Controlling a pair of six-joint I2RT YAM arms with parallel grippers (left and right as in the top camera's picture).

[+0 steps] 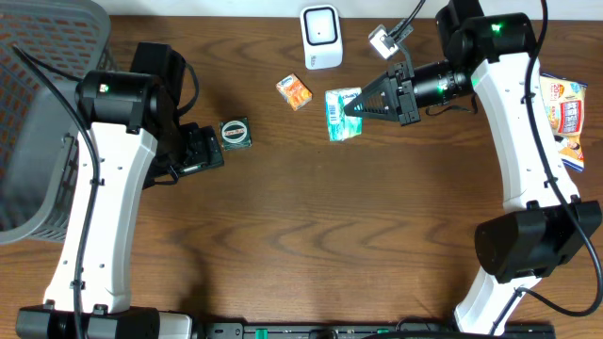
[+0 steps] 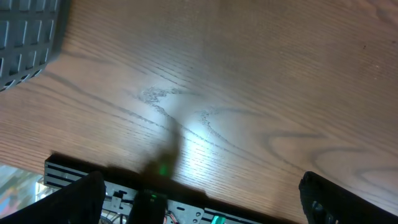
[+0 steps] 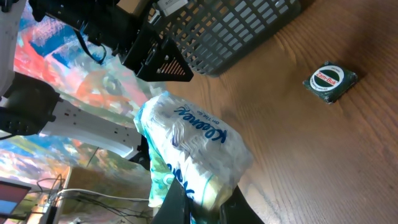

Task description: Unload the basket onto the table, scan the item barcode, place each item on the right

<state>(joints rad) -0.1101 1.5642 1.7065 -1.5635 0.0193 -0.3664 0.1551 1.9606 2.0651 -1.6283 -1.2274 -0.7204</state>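
- Tissue pack [image 1: 343, 113], seen from overhead, is pinched at one end by the right claw [image 1: 356, 106]. It is near the white scanner [image 1: 321, 37] at the far edge of the table [image 1: 311, 235], but not over it. Gripping the end likely leaves the printed faces free to show the barcode. An orange packet [image 1: 294, 91] and a green tin [image 1: 235, 133] lie close by. The left claw [image 1: 203, 151] sits near the tin, beside the grey basket [image 1: 38, 113].
- Left wrist view: the left claw's fingers [image 2: 81, 199] stand wide apart over bare wood and hold nothing, seemingly out of the way of the scanning.
- Right wrist view: the right claw's jaws are clamped together on the pack's lower end, with the brand label facing the camera. No barcode shows on that face, so a turn toward the scanner seems needed.
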